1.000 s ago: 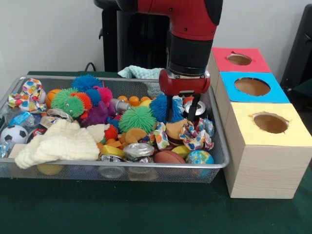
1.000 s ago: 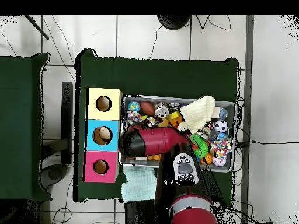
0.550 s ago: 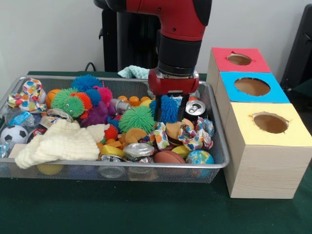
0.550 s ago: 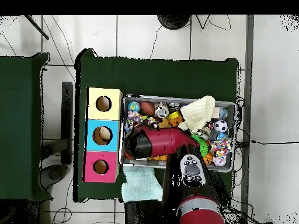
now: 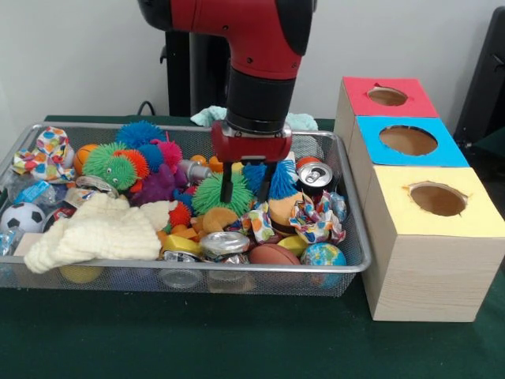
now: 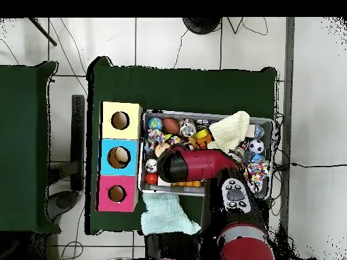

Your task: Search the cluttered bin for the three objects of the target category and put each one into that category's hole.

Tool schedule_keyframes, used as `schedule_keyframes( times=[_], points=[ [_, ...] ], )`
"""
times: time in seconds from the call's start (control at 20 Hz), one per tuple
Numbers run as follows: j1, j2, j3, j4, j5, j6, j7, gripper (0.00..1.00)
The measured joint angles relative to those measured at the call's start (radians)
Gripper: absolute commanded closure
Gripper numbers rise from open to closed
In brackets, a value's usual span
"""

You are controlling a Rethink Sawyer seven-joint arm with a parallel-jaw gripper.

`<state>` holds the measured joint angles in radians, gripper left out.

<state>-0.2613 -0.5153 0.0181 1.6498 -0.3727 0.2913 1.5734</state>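
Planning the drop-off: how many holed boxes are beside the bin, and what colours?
3, in a row beside the bin: the red box farthest from the front camera, the blue box in the middle, the yellow box nearest. Each top has one round hole.

From above you see the red and black robot arm [image 6: 196, 164] stretched across the wire mesh bin [image 6: 206, 116] of mixed toys on the dark green bench [image 6: 183, 84]. Just beside the bin stands the wooden box row [image 6: 120, 156] with yellow, blue and red tops, each with a round hole. A pale cream knitted cloth [image 6: 229, 131] lies over the toys, and a light green towel [image 6: 165, 214] lies on the bench.
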Motion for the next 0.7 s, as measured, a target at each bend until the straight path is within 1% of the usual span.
schedule_keyframes(
  times=[0.4,0.5,0.7],
  points=[
    [-0.012,0.068,-0.004,-0.026,0.001,-0.003,0.0,0.0],
    [-0.024,0.079,0.006,-0.026,0.001,-0.003,0.0,0.0],
    [-0.071,0.091,0.054,-0.026,0.001,0.01,0.0,0.0]
  ],
)
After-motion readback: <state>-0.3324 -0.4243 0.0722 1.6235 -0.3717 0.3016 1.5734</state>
